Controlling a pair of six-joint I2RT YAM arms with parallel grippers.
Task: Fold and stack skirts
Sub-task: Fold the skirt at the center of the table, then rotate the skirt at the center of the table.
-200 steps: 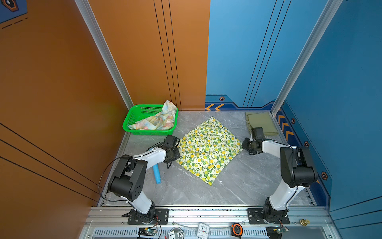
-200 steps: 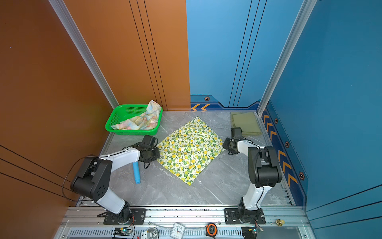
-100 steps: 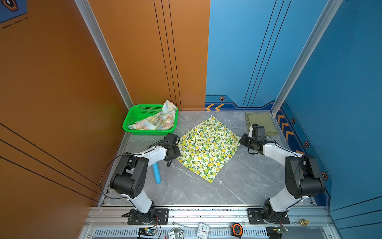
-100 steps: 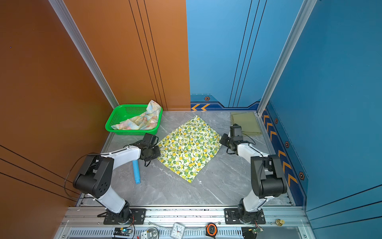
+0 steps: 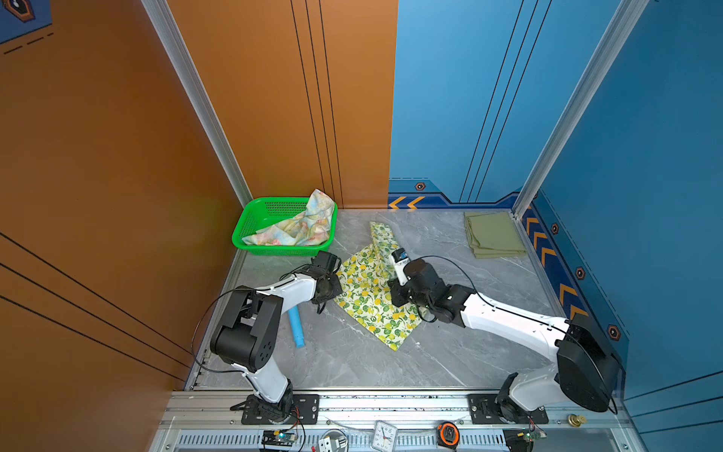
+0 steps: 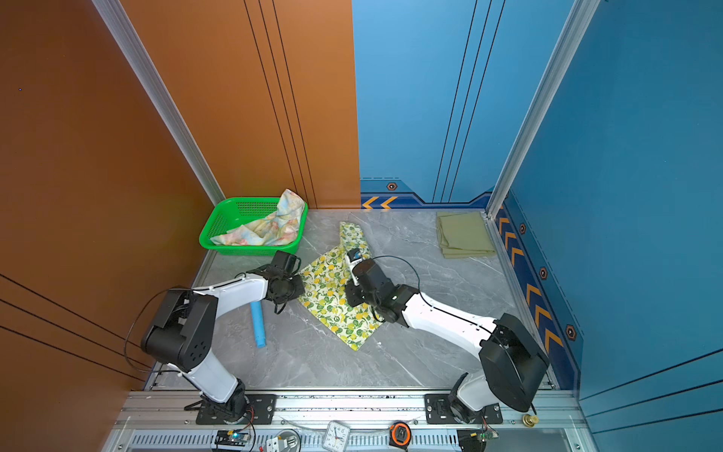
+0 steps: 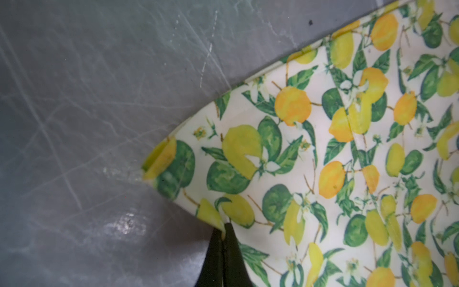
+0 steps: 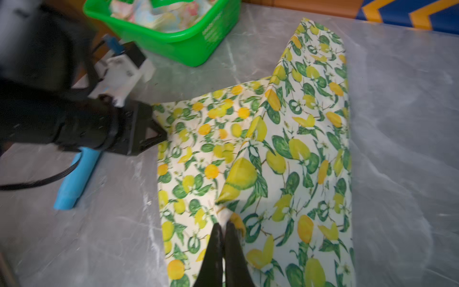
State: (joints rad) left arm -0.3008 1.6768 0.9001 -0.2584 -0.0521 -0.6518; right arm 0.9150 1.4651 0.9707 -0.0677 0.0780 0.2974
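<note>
The lemon-print skirt (image 5: 365,291) (image 6: 332,301) lies mid-table with its right side lifted and drawn over to the left. My right gripper (image 5: 392,289) (image 8: 223,225) is shut on that raised fold of the lemon skirt (image 8: 285,149), above the cloth's middle. At the skirt's left edge (image 7: 323,161), my left gripper (image 5: 339,285) (image 7: 224,230) is shut on the hem. The olive-green skirt (image 5: 493,235) (image 6: 463,235) lies folded at the back right. The pastel flowered skirt (image 5: 301,227) (image 6: 270,227) sits crumpled in the basket.
The green perforated basket (image 5: 250,219) (image 6: 215,225) stands at the back left, close behind my left wrist. A light-blue toy (image 5: 296,326) (image 6: 258,325) lies under my left arm. Walls enclose three sides. A clock (image 5: 385,434) and tape measure (image 5: 448,432) rest on the front rail.
My right gripper shut on the lemon skirt's right corner, then carried it up and left across the cloth, folding that side over. My left gripper kept its place at the left edge.
</note>
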